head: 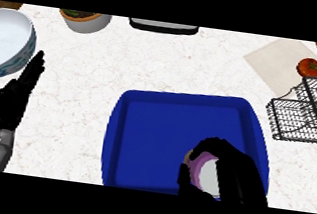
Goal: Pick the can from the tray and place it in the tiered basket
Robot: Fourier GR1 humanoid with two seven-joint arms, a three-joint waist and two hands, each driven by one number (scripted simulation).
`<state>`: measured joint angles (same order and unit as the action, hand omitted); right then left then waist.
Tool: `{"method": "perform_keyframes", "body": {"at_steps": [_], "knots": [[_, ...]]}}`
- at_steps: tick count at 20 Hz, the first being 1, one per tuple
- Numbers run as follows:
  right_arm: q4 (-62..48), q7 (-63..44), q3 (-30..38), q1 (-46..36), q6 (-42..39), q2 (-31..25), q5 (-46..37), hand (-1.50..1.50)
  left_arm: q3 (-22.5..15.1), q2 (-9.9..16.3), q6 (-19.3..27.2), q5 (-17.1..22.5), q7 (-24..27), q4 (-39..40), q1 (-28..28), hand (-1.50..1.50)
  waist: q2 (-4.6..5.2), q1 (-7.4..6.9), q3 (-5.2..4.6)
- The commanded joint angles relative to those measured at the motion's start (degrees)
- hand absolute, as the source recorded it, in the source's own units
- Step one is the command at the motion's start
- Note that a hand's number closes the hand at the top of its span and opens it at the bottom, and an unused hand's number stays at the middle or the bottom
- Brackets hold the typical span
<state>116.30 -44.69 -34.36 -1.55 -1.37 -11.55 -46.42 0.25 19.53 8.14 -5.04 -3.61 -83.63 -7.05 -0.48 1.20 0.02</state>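
A blue tray lies on the counter in the lower middle. In its near right corner a purple-and-white can shows between the fingers and thumb of my right hand, which is curled round it and hides most of it. The wire tiered basket stands at the right edge, beyond the tray's far right corner. My left hand rests open at the left, fingers straight and pointing away, beside a large bowl.
A big white bowl sits at the far left. A small pot with greens and a dark-rimmed object stand at the back. A tomato lies on a beige board behind the basket.
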Motion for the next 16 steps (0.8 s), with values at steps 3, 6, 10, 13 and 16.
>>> {"method": "perform_keyframes", "body": {"at_steps": [3,6,10,13,16], "knots": [[17.4,1.7,6.0,2.3,3.5,-5.6,-4.3,1.5,0.0,0.0,-0.1,-0.6,-1.9,0.3,-2.0,0.0,0.14,0.47,0.01],[23.6,-3.0,12.9,-2.1,-1.8,-5.9,-2.2,1.5,1.0,0.3,-1.2,0.3,-0.6,-0.2,-1.0,0.0,0.3,-0.61,-0.03],[21.7,-6.4,22.1,-12.3,-8.9,-8.3,-0.5,1.5,0.4,-0.7,-1.0,-0.7,-2.2,0.4,-3.2,0.0,0.45,-0.94,-0.07],[24.3,-5.9,28.0,-11.7,-16.0,-13.3,4.0,1.5,0.7,-1.2,-0.5,-1.6,0.0,1.0,-0.8,0.0,0.38,-0.79,-0.05],[23.4,-6.5,33.9,-15.9,-21.3,-12.5,11.7,1.5,0.2,-1.7,-0.5,-2.0,-1.1,-2.5,1.1,0.0,0.28,-1.01,-0.03]]}}
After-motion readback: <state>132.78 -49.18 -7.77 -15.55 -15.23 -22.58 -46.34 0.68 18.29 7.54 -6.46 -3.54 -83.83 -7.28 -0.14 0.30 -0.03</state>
